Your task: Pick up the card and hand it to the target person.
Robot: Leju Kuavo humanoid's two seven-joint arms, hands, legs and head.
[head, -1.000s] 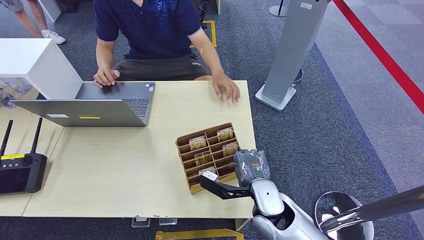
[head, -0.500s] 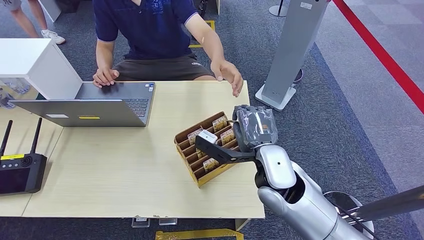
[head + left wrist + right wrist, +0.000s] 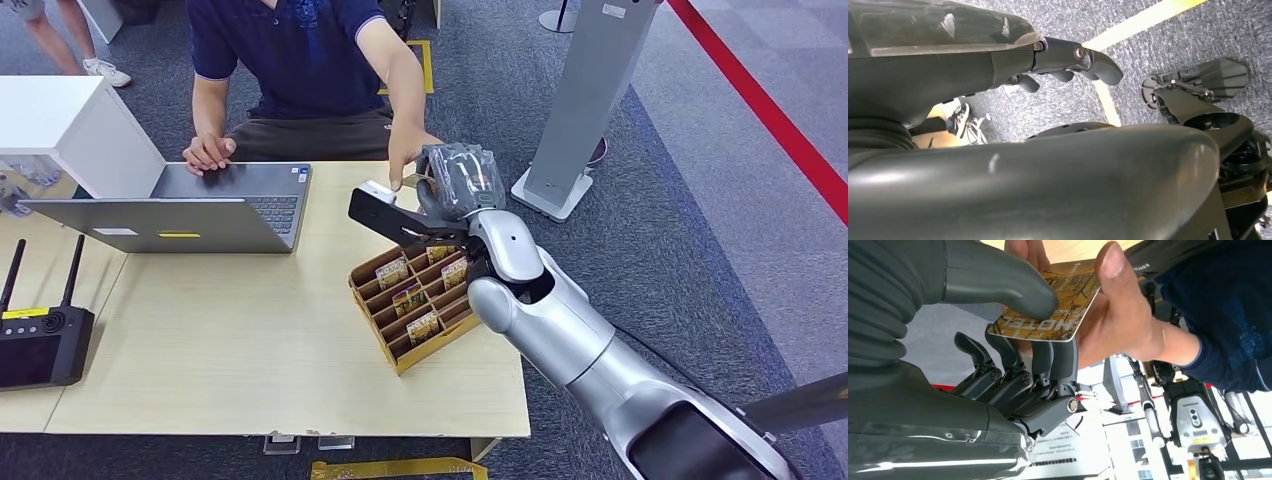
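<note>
My right hand (image 3: 458, 180) is raised over the far edge of the table, above the brown card holder (image 3: 415, 300). In the right wrist view it pinches a gold patterned hotel card (image 3: 1058, 305) between the thumb (image 3: 998, 280) and the dark fingers (image 3: 1048, 365). The seated person's hand (image 3: 1118, 315) grips the card's other end, thumb on top. From the head view, that person's hand (image 3: 405, 160) reaches down to meet mine. My left hand (image 3: 1068, 60) hangs over the carpet, fingers loosely bent, holding nothing.
The holder keeps several more cards and sits askew near the right edge of the table (image 3: 230, 340). An open laptop (image 3: 200, 205), a white box (image 3: 70, 130) and a black antenna controller (image 3: 40, 340) lie to the left. A grey stand (image 3: 580, 100) rises at the right.
My right hand rose from the card holder toward the person, carrying the card. The person's hand lifted off the table and took hold of the card. The holder turned slightly.
</note>
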